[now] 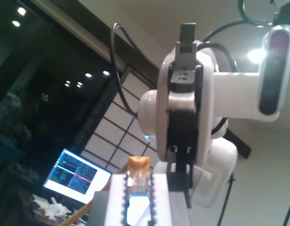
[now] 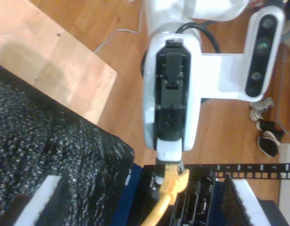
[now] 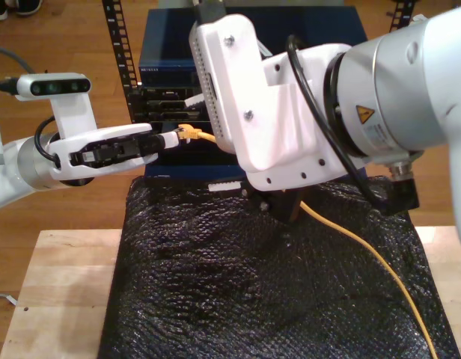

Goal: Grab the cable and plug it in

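First arm [image 3: 36, 161] comes in from the exterior view's left, forearm about level, camera bracket on top. My first gripper [image 3: 171, 139] is clenched on the cable's plug [image 3: 188, 133], just in front of the rack [image 3: 167, 71] ports. First wrist view: clear plug with orange boot [image 1: 138, 165] sits between white toothed fingers [image 1: 117, 197].

The cable [image 3: 365, 250] is thin, yellow-orange and round. Its long axis at the plug is roughly horizontal in the exterior view, plug end toward that view's left. It passes behind the second arm [image 3: 290, 112], then runs diagonally to the frame's lower right over the black bubble-textured mat [image 3: 200, 284].

Second arm is bulky glossy white and fills the upper right, wrist tilted down over the mat. In the second wrist view, my second gripper's white fingers [image 2: 39, 202] are spread wide, released, gripping nothing.

Rack has a blue metal chassis and black perforated rails. Light wood table [image 3: 43, 299] sits under the mat.
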### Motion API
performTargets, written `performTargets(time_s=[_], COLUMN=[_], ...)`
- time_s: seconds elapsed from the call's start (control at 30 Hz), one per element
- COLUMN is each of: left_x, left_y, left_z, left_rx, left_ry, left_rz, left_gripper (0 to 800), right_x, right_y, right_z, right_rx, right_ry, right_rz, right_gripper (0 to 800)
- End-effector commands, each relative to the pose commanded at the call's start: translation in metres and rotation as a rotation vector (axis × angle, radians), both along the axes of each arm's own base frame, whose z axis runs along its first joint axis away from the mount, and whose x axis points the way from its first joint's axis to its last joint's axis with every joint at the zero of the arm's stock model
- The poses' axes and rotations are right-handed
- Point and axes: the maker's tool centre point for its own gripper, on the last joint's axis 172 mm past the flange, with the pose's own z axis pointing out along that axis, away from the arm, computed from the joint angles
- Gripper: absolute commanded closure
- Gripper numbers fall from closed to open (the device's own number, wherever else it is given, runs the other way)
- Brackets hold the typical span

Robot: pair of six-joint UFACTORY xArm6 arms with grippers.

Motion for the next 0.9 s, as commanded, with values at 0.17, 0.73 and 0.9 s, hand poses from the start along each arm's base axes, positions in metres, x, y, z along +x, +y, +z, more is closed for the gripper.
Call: performTargets(time_s=[0.17, 0.73, 0.9], left_x=[-0.0015, -0.0064, -0.0067], left_y=[0.0003, 0.0013, 0.0014], left_z=[0.0, 0.0023, 0.0025], left_rx=[-0.001, -0.014, -0.016], left_ry=[0.009, 0.021, 0.02], left_rz=[-0.008, -0.037, -0.037], left_gripper=[795, 795, 795], right_x=[0.0058, 0.0091, 0.0091], right_y=[0.0021, 0.0088, 0.0089], right_z=[-0.0045, -0.0054, -0.0044], right_rx=[0.011, 0.032, 0.034], right_ry=[-0.039, -0.061, -0.061], right_rz=[-0.006, -0.013, -0.013], right_gripper=[37, 323, 352])
